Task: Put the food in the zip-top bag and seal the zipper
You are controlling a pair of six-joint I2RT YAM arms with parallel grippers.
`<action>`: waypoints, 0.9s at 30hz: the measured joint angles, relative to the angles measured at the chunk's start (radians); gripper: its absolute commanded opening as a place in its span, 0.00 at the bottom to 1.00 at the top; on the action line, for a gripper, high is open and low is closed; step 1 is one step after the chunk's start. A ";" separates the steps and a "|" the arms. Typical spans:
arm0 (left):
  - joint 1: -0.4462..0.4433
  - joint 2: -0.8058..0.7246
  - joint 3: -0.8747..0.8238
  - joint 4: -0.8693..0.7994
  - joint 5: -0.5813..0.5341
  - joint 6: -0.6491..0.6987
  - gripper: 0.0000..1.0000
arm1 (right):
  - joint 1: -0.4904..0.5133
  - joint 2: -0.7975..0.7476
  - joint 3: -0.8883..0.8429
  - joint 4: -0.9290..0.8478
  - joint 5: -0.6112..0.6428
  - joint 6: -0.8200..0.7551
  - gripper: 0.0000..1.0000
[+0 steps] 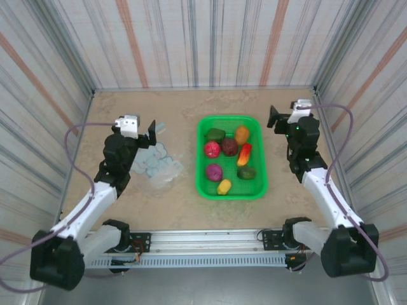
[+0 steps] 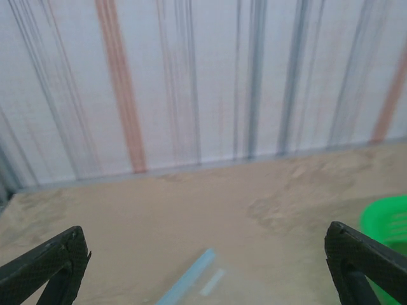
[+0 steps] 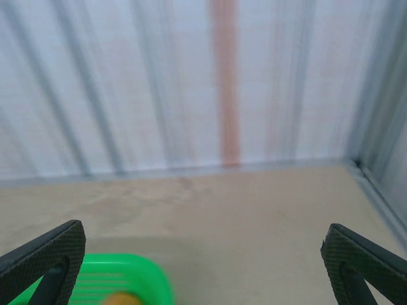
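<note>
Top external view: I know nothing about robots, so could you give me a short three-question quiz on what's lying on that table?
1. True or false: all the food lies in the green basket.
2. The zip-top bag lies: A, left of the basket; B, in the basket; C, right of the basket.
3. Fill in: the left tool and the right tool both stand ___.
Key: 1 true; 2 A; 3 open.

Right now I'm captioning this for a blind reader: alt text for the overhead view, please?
A green basket of small toy fruits and vegetables sits on a tan table, a clear plastic bag lying to its left. The left gripper hangs open by the bag, the right gripper open beside the basket.
</note>
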 measured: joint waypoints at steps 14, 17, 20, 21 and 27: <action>-0.131 -0.172 0.573 -1.121 0.052 -0.462 0.99 | 0.462 -0.198 0.472 -0.786 -0.010 0.076 1.00; -0.130 -0.135 0.523 -1.197 0.144 -0.526 0.99 | 0.448 -0.135 0.542 -0.919 -0.052 0.119 0.92; -0.130 -0.105 0.443 -1.223 0.221 -0.558 0.99 | 0.550 -0.070 0.525 -0.980 -0.061 0.152 0.79; -0.130 -0.090 0.420 -1.233 0.242 -0.561 0.99 | 0.610 -0.045 0.502 -1.012 -0.055 0.165 0.77; -0.147 -0.054 0.375 -1.260 0.313 -0.563 0.99 | 0.934 0.078 0.386 -1.147 0.006 0.225 0.67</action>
